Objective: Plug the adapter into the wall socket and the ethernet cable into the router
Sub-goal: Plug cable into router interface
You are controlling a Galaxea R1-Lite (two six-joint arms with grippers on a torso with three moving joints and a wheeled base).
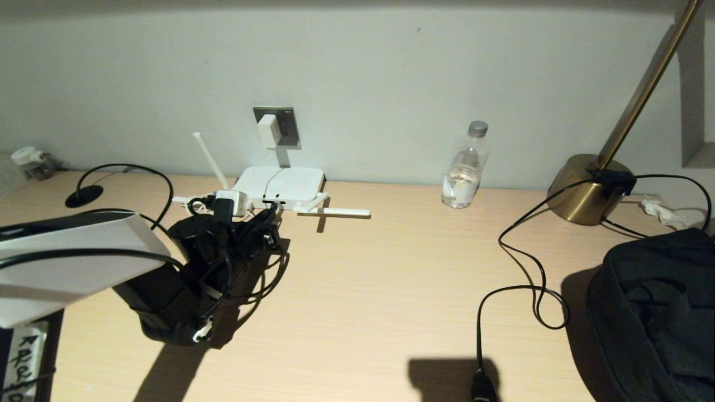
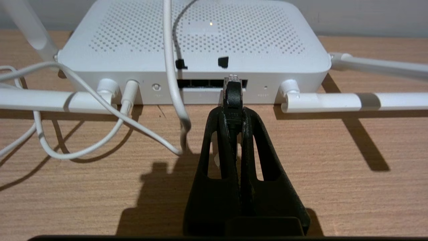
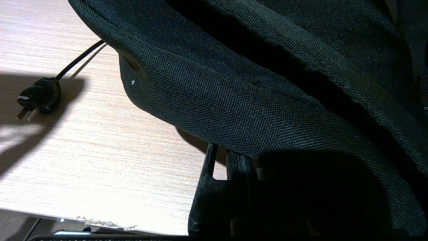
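Note:
The white adapter (image 1: 268,130) sits in the grey wall socket (image 1: 286,120), and its thin white cord (image 2: 170,67) runs down over the router (image 1: 279,184). In the left wrist view the router (image 2: 200,40) lies flat with its dark port slot (image 2: 200,83) facing me. My left gripper (image 2: 233,112) is shut on the black boot of the ethernet cable (image 2: 233,95). The cable's clear connector tip touches the right end of the slot. In the head view the left gripper (image 1: 267,220) is just in front of the router. My right gripper (image 3: 238,157) is tucked under a black bag, its visible fingers together.
Router antennas (image 1: 341,212) lie spread on the desk. A water bottle (image 1: 466,167) stands by the wall, with a brass lamp base (image 1: 586,190) further right. The black lamp cord (image 1: 525,268) loops to a loose plug (image 3: 38,97). The black bag (image 1: 653,312) fills the right front corner.

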